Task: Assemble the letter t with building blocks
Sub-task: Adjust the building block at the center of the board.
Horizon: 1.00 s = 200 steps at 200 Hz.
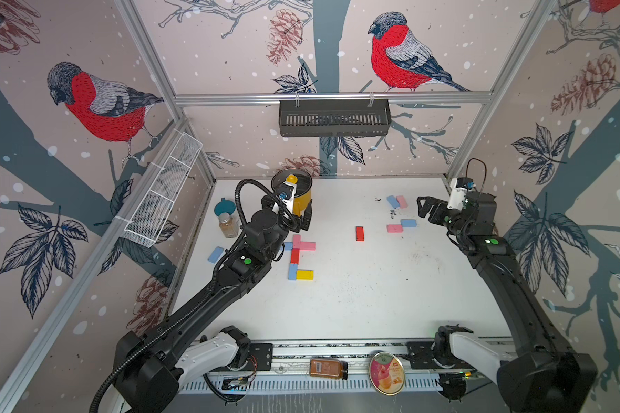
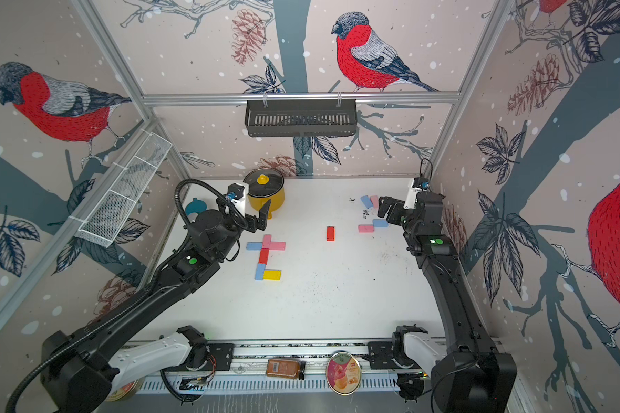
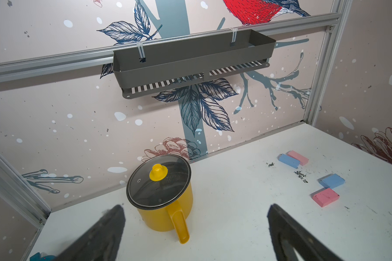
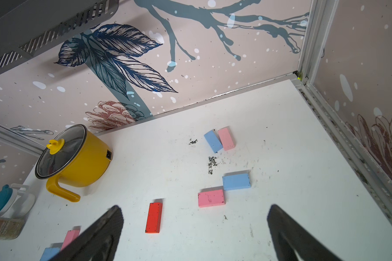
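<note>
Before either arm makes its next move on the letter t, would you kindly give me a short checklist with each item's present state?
1. Left gripper open and empty: ok.
2. Right gripper open and empty: ok.
3. Letter t blocks lying flat and touching one another: ok.
4. Loose red block lying flat, apart from the other blocks: ok.
5. Left gripper clear of the yellow pot: ok; the pot's handle points toward it.
</note>
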{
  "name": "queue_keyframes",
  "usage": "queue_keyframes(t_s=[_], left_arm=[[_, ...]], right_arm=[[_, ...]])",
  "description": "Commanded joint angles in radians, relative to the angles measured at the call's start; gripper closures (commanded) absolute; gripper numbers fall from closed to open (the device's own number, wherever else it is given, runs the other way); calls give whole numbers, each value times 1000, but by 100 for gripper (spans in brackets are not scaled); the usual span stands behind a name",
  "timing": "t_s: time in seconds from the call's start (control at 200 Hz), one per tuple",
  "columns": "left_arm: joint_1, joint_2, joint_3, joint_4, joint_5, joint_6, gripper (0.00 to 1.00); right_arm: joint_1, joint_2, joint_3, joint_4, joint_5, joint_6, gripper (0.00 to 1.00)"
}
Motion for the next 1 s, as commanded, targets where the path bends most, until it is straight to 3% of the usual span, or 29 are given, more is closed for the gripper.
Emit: queue_keyframes(t_s=[0.0,0.405,0.655,0.996], left_arm=[[0,-1,5,31,5,8,2],[0,-1,4,31,14,8,2],[0,-9,9,27,51,-6,2],[0,-15,4,30,119,-10,2]], right_arm=[[-3,22,-2,26,-16,-22,0],[-4,153,18,-18,-21,-56,0],[1,330,67,-83,14,-96,0],[46,576,179,-134,68,-129,9]])
